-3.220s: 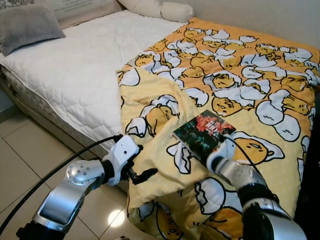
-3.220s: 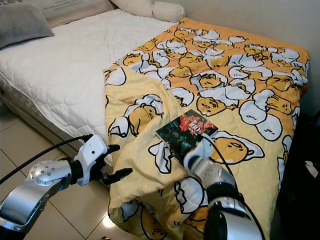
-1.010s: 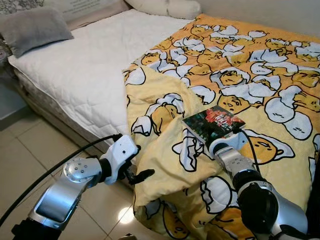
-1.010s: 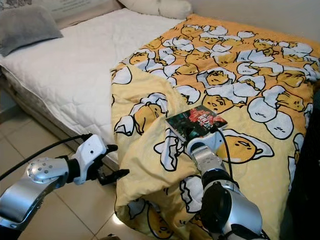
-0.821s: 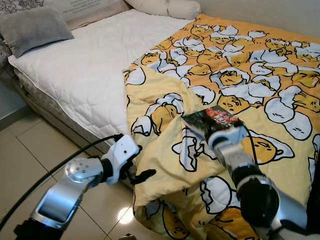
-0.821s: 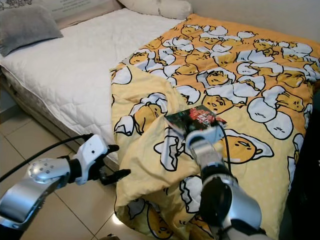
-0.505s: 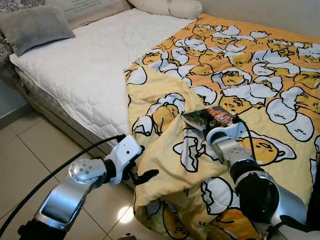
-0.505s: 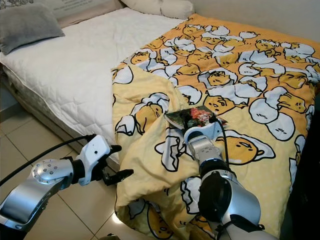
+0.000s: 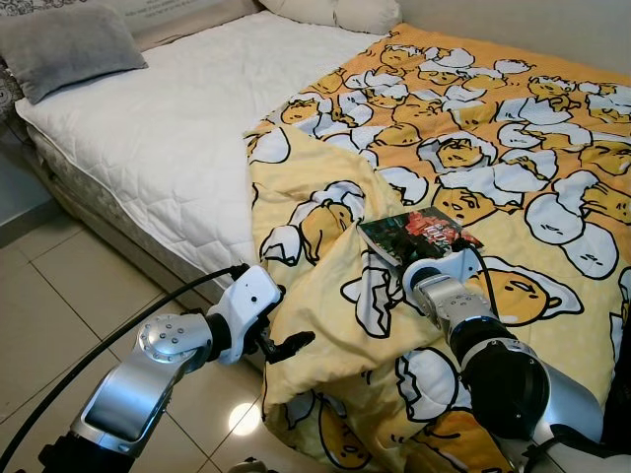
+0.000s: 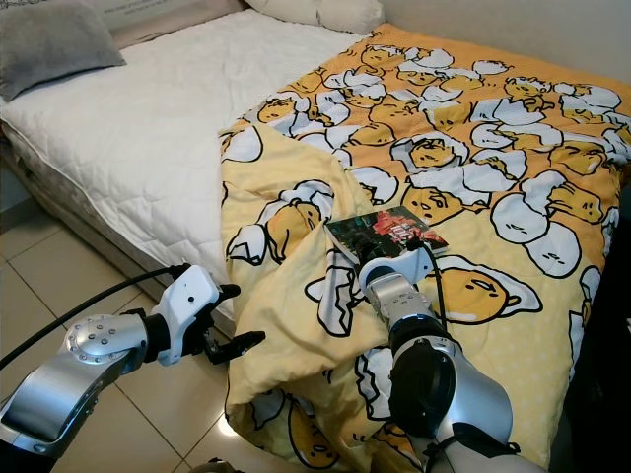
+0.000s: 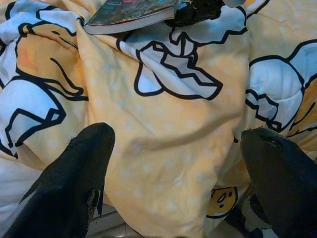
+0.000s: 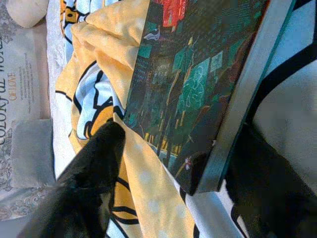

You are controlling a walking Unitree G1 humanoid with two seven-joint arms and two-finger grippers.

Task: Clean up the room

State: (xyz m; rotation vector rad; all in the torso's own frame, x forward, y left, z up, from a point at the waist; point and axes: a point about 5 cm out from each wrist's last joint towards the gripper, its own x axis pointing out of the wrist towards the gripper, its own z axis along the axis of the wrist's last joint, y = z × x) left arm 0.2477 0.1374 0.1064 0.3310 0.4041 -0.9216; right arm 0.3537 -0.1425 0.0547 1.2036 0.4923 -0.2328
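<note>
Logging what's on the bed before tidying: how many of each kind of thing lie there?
Books: 1
Blankets, yellow cartoon print: 1
Grey pillows: 1
White pillows: 2
Total: 5

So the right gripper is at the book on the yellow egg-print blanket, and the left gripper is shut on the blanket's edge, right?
Not quite. The left gripper is open, its fingers spread apart before the blanket, as the left wrist view shows. The right gripper is indeed at the book.
</note>
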